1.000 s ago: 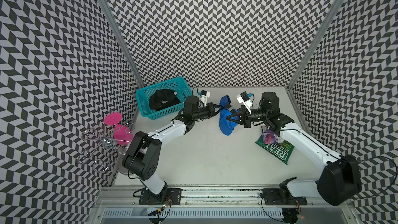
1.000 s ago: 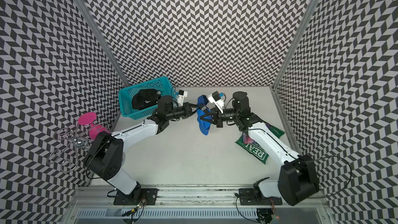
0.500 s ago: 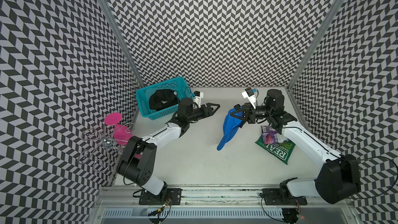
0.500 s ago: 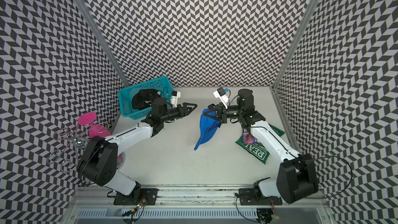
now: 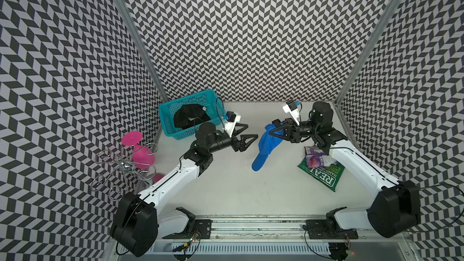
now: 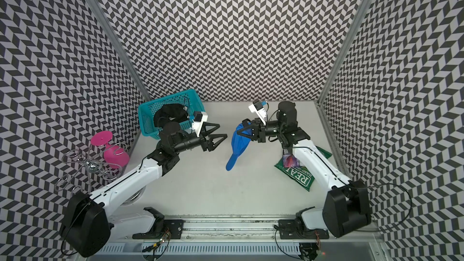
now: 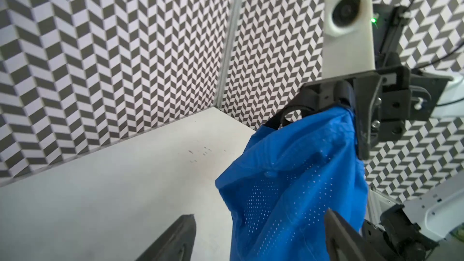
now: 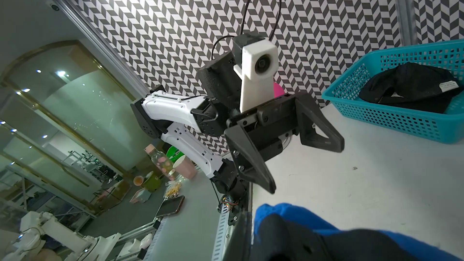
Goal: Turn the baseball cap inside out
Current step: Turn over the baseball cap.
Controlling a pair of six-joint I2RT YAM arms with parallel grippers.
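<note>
The blue baseball cap [image 5: 265, 146] [image 6: 238, 144] hangs in the air in both top views, brim end down just above the table. My right gripper [image 5: 274, 129] [image 6: 245, 127] is shut on its bunched upper edge. In the right wrist view blue cloth of the cap [image 8: 288, 212] is pinched between the dark fingers [image 8: 301, 242]. My left gripper [image 5: 252, 131] [image 6: 223, 130] stands open just left of the cap, not touching it. In the left wrist view the cap [image 7: 301, 171] hangs in front of the spread fingers [image 7: 175, 239].
A teal basket [image 5: 175, 133] with a black cap [image 5: 188, 118] stands at the back left, behind my left arm. A pink goblet [image 5: 140, 151] and a wire rack [image 5: 120, 166] lie at the left edge. A green snack bag [image 5: 324, 175] lies under my right arm.
My left gripper let go of the cap, opened wide and drew back to the left. My right gripper kept hold and stayed roughly in place; the cap unfurled and now hangs from it.
</note>
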